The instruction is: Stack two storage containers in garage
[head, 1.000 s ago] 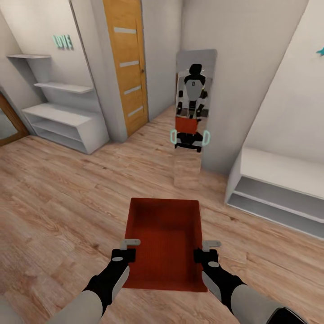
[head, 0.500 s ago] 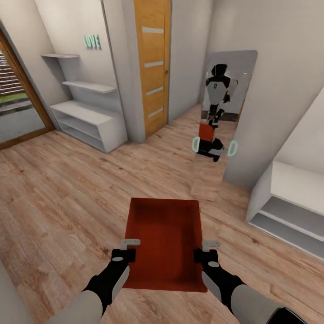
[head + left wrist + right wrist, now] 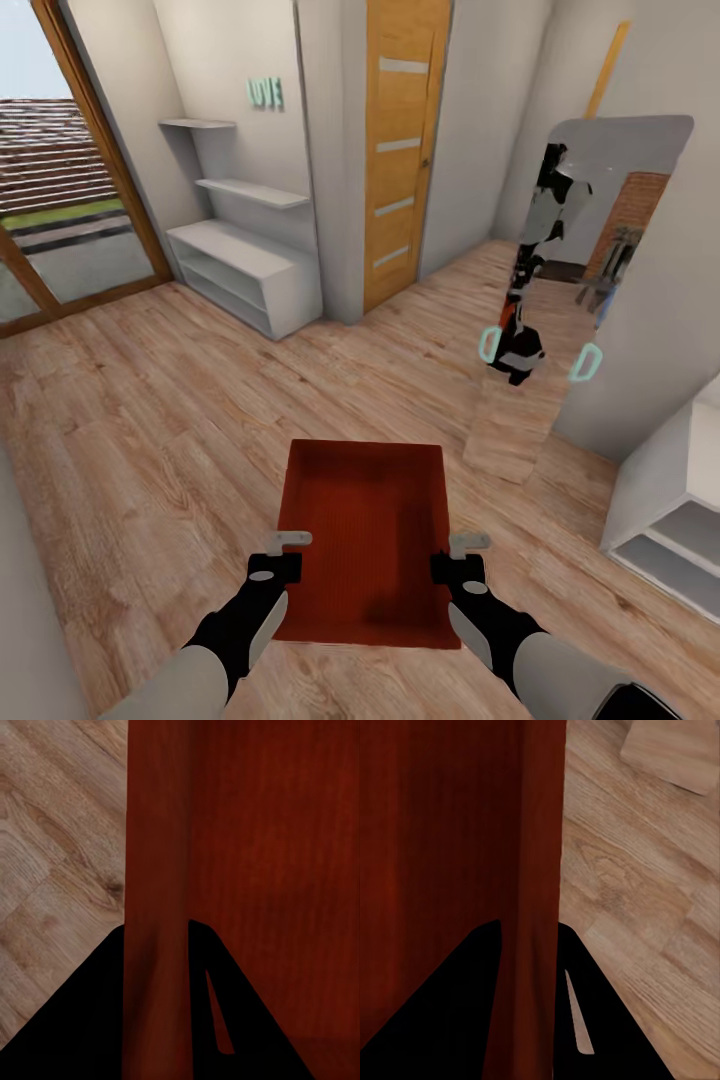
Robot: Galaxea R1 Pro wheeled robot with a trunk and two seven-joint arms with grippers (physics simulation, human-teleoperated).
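An orange-red tray (image 3: 365, 540) is being held level above the wood floor (image 3: 150, 420), its left wall being clamped by the left gripper (image 3: 283, 556) and its right wall by the right gripper (image 3: 460, 560). A mirror (image 3: 570, 290) stands off to the right.

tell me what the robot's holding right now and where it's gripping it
One storage container, carried over the wood floor: the left gripper clamps its left side wall, the right gripper its right side wall, both near the robot-side end.
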